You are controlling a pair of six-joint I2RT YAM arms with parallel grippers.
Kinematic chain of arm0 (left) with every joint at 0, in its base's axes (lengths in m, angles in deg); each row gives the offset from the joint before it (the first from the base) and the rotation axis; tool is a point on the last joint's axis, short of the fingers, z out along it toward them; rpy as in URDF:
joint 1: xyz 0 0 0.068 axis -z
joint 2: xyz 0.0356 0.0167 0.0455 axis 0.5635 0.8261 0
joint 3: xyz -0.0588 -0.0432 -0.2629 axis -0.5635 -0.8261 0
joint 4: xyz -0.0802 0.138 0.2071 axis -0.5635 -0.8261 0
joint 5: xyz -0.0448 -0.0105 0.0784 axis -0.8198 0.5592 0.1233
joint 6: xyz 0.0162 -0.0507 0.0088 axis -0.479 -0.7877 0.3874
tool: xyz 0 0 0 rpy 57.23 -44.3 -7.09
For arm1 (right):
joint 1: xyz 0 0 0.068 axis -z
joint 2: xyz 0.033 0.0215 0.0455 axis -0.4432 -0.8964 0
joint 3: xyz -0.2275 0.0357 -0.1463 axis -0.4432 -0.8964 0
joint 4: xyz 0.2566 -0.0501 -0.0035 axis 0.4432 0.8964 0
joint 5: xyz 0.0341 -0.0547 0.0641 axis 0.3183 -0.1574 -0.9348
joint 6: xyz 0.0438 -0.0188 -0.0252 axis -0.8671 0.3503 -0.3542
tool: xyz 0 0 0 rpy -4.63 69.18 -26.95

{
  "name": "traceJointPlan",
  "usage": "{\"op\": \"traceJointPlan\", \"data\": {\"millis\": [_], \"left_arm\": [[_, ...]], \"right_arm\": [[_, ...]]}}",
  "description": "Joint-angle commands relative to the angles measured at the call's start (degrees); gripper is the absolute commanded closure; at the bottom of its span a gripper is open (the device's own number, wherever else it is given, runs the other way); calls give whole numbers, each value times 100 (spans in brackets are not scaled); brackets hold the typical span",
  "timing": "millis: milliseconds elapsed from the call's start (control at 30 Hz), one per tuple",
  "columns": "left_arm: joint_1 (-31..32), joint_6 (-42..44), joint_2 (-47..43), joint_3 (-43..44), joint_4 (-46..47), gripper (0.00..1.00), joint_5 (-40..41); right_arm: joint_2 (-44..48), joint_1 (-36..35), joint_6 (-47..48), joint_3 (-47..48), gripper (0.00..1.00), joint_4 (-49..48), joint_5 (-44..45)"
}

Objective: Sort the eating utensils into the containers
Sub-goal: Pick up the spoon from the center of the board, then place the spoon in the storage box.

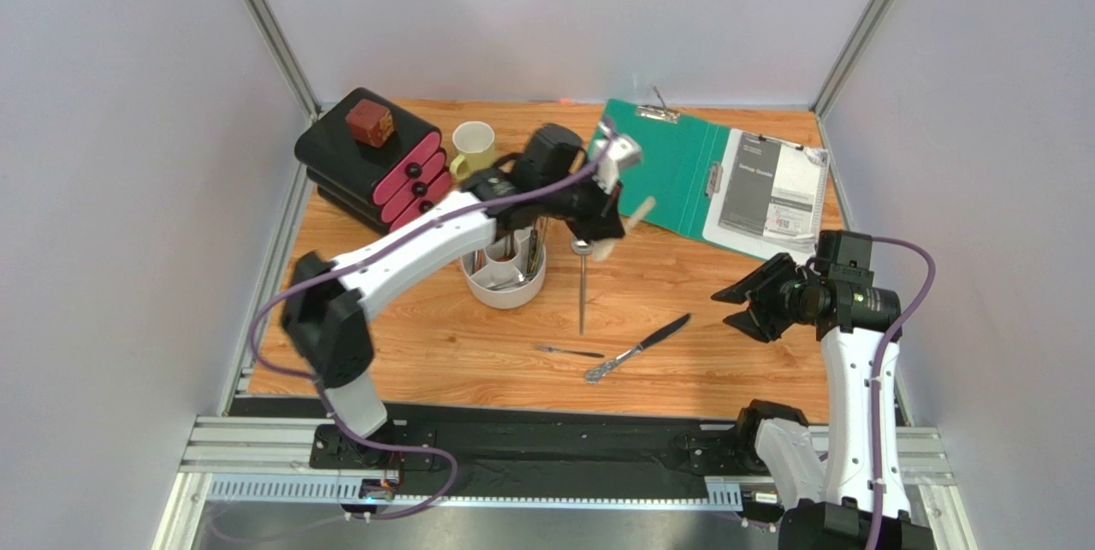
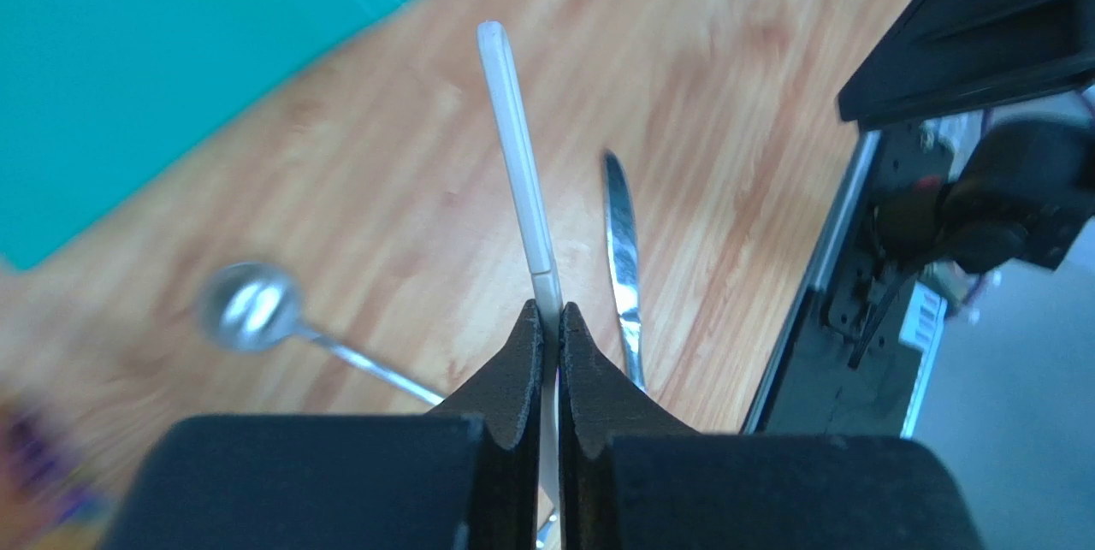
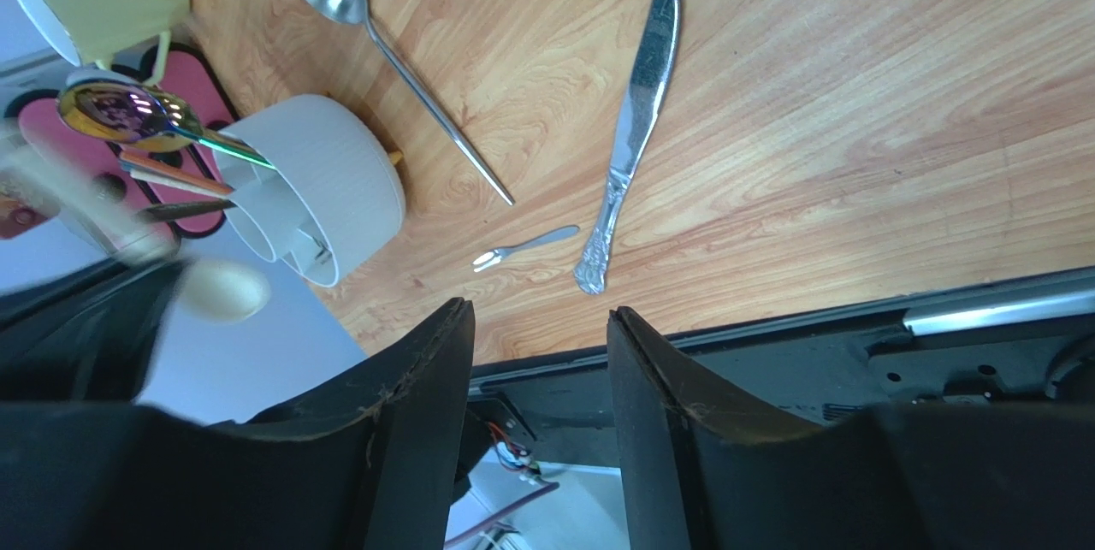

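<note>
Pinching a white spoon (image 2: 518,152), the left gripper (image 2: 549,319) is held above the table just right of the holder (image 1: 495,296), its fingers pressed together on the slim stem. The right gripper (image 3: 534,319) is seen well apart at the right, fingers spread and nothing between them. A silver spoon (image 1: 582,287), a knife (image 1: 647,342) and a small fork (image 1: 569,351) are laid on the wood between the arms, while other utensils (image 3: 154,127) are stood in the holder.
</note>
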Motion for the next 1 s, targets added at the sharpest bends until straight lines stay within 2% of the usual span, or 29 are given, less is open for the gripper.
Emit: {"op": "traceJointPlan", "data": {"millis": [0, 100, 167, 267, 400, 600, 733, 967], "left_arm": [[-576, -960, -1661, -1260, 1211, 100, 927], [-1042, -1383, -2760, -2526, 2046, 100, 1780], [-1193, -1201, -3191, -2856, 2101, 100, 2255], [-1255, -1006, -3456, -3234, 1977, 100, 2696], [-1255, -1278, -3826, -4199, 2714, 100, 3161], [-1255, -1296, -4317, -4842, 2995, 100, 4355], [-1255, -1296, -4564, -5239, 3234, 100, 4594], [-1246, -1252, -4389, -5380, 3603, 100, 4717]], "right_arm": [[-88, 39, -373, -51, 53, -538, -162], [-158, 21, -505, -95, 53, -705, -197], [-219, 21, -601, -121, 54, -802, -241], [-290, 12, -707, -157, 55, -943, -302], [-325, -40, -803, -183, 56, -1101, -390], [-272, -40, -760, -165, 56, -1040, -355], [-246, -40, -769, -192, 56, -1023, -364], [-299, -40, -707, -183, 56, -996, -346]]}}
